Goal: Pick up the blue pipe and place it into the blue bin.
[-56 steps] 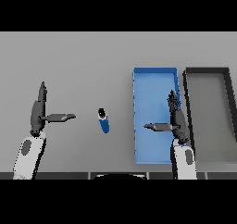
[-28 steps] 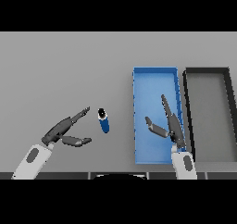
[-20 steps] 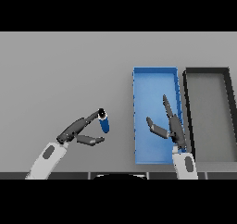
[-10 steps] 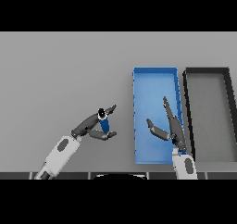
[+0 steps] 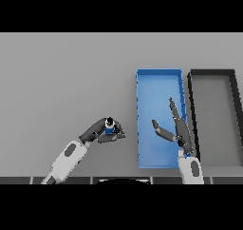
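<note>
The blue pipe (image 5: 110, 127), short with a dark top end, stands between the fingers and thumb of my left hand (image 5: 98, 130), which is curled round it left of the bin. The blue bin (image 5: 158, 84) is a long tray right of centre, with nothing inside it. My right hand (image 5: 178, 130) hovers over the bin's near right part with fingers straight and spread, holding nothing.
A black bin (image 5: 213, 74) of similar shape lies directly right of the blue one, their long walls nearly touching. The grey table (image 5: 66, 81) stretches wide to the left and behind.
My left hand swept right from the table's left side to the pipe and closed round it; the pipe now sits a little nearer and more upright. The right hand only shifted slightly.
</note>
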Motion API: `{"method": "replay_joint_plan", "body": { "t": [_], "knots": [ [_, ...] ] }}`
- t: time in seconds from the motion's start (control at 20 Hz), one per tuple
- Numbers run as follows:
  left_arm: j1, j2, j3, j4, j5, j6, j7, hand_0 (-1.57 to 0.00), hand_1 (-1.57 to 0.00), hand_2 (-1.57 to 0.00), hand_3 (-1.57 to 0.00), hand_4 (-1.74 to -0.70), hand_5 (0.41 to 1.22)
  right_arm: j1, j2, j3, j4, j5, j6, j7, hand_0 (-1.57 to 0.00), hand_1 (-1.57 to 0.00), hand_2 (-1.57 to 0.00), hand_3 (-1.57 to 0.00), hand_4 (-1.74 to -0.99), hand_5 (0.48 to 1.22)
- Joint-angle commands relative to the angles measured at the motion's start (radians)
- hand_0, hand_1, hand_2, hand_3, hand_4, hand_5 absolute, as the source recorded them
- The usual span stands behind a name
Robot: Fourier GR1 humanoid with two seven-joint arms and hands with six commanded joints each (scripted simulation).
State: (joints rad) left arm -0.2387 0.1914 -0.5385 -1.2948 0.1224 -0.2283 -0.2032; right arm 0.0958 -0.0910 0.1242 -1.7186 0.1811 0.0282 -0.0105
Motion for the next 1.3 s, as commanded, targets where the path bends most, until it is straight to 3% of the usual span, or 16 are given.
{"method": "replay_joint_plan", "body": {
  "t": [0.0, 0.05, 0.3, 0.4, 0.55, 0.9, 1.05, 1.15, 1.25],
  "knots": [
    [-0.001, 0.0, -0.007, 0.003, -0.01, 0.012, -0.006, -1.22, -1.28, -1.3, -1.22, -1.63, 1.101, -0.005, -0.006, -0.003, 0.011, 0.001, 0.003, -0.003, 0.0, 0.0, 0.0, 0.0, -1.195, 0.603],
    [0.008, 0.003, -0.013, -0.006, -0.019, 0.025, -0.024, -1.29, -1.34, -1.35, -1.27, -1.65, 1.125, 0.018, -0.002, 0.01, 0.0, 0.004, 0.009, -0.03, 0.0, 0.0, 0.0, 0.0, -1.191, 0.602],
    [-0.001, -0.022, -0.007, -0.093, -0.006, 0.074, -0.001, -1.48, -1.49, -1.5, -1.42, -1.71, 1.19, -0.003, -0.002, 0.003, 0.018, 0.009, 0.002, -0.008, 0.0, 0.0, 0.0, 0.0, -1.187, 0.603],
    [-0.004, -0.028, -0.009, -0.131, 0.002, 0.08, -0.012, -1.51, -1.52, -1.52, -1.45, -1.72, 1.201, 0.003, -0.008, -0.001, 0.022, 0.013, 0.0, -0.024, 0.0, 0.0, 0.0, 0.0, -1.183, 0.606],
    [-0.018, -0.037, -0.023, -0.195, 0.017, 0.077, 0.036, -1.54, -1.55, -1.55, -1.47, -1.73, 1.211, 0.022, -0.013, -0.001, 0.007, 0.013, 0.001, -0.05, 0.0, 0.0, 0.0, 0.0, -1.164, 0.602],
    [-0.04, -0.028, -0.044, -0.268, 0.009, 0.074, 0.136, -1.56, -1.57, -1.57, -1.5, -1.74, 1.219, 0.023, -0.024, -0.007, -0.009, 0.015, -0.001, -0.046, 0.0, 0.0, 0.0, 0.0, -1.128, 0.605],
    [-0.057, -0.021, -0.033, -0.276, 0.017, 0.075, 0.169, -1.57, -1.57, -1.57, -1.5, -1.74, 1.219, 0.024, -0.024, -0.01, -0.005, 0.008, 0.002, -0.04, 0.0, 0.0, 0.0, 0.0, -1.161, 0.605],
    [-0.039, -0.021, -0.042, -0.262, 0.011, 0.068, 0.159, -1.57, -1.57, -1.57, -1.49, -1.74, 1.219, 0.016, -0.019, -0.01, 0.003, 0.01, -0.001, -0.032, 0.0, 0.0, 0.0, 0.0, -1.178, 0.605],
    [-0.032, -0.018, -0.046, -0.278, 0.007, 0.07, 0.152, -1.57, -1.57, -1.57, -1.5, -1.74, 1.22, 0.025, -0.023, -0.014, -0.019, -0.022, 0.02, -0.077, 0.0, 0.0, 0.0, 0.0, -1.186, 0.615]
  ]
}}
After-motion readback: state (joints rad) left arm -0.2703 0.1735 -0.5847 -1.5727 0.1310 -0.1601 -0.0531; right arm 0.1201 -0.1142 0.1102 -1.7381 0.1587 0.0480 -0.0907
